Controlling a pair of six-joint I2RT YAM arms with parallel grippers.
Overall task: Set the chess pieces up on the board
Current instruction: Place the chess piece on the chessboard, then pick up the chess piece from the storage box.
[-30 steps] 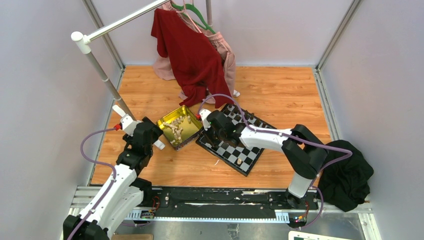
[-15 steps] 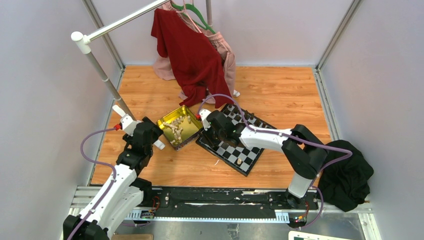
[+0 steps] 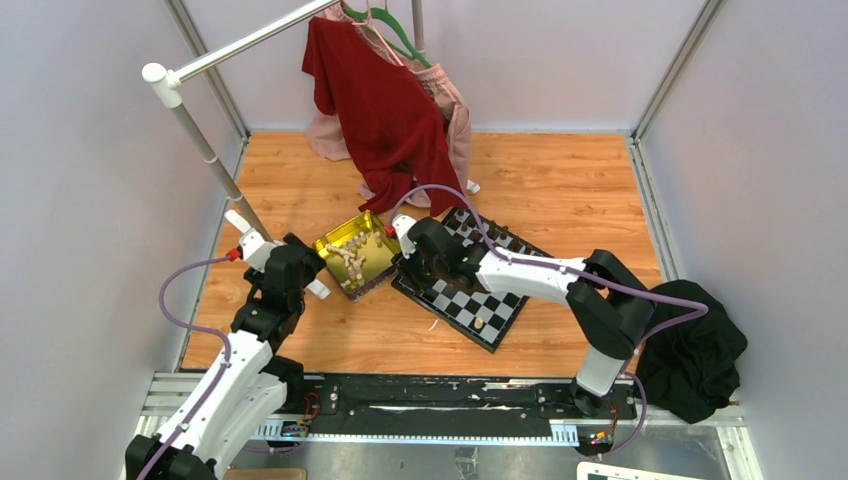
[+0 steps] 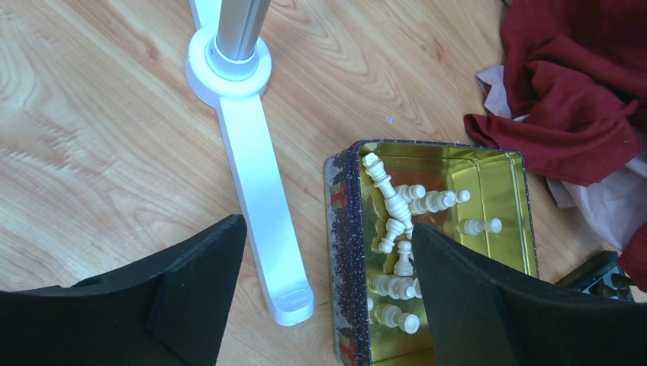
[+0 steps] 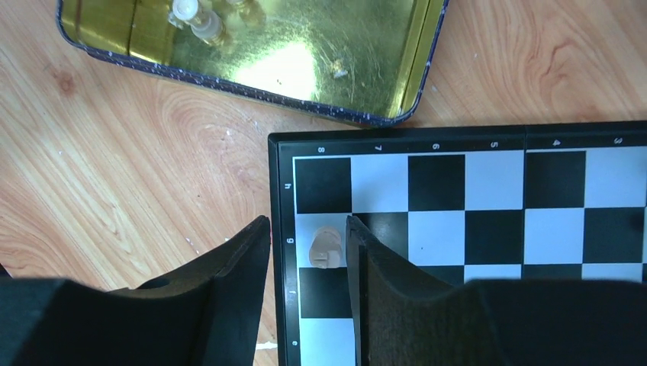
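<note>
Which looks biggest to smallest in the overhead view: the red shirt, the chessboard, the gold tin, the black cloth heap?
1. red shirt, largest, though hanging nearer the camera.
2. chessboard and black cloth heap: too alike to rank; the right arm covers part of the board.
3. gold tin, smallest.

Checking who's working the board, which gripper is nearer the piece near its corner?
Right. The right gripper straddles the piece; the left gripper hangs beside the gold tin, off the board.
</note>
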